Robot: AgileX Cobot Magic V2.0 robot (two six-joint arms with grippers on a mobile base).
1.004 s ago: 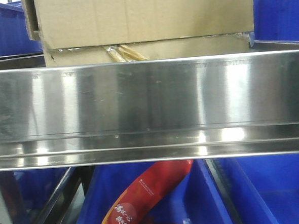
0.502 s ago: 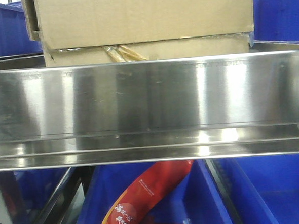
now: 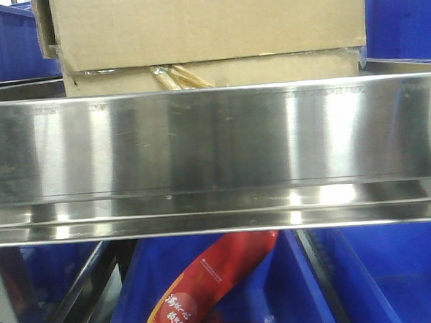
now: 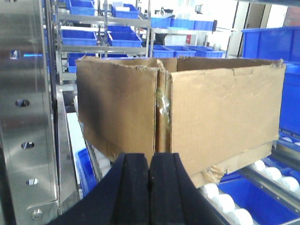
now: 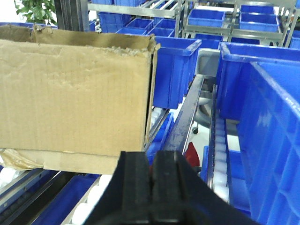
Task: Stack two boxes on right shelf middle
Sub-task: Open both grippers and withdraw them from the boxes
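On the steel shelf (image 3: 214, 139), behind its shiny front rail, we see one open-topped carton: its flaps are folded down outside over its walls, torn tape at the seam. Left gripper (image 4: 149, 187) has fingers pressed together, holding nothing, just short of the carton's corner. Right gripper (image 5: 152, 187) likewise closed and empty, beside blue bins (image 5: 276, 131).
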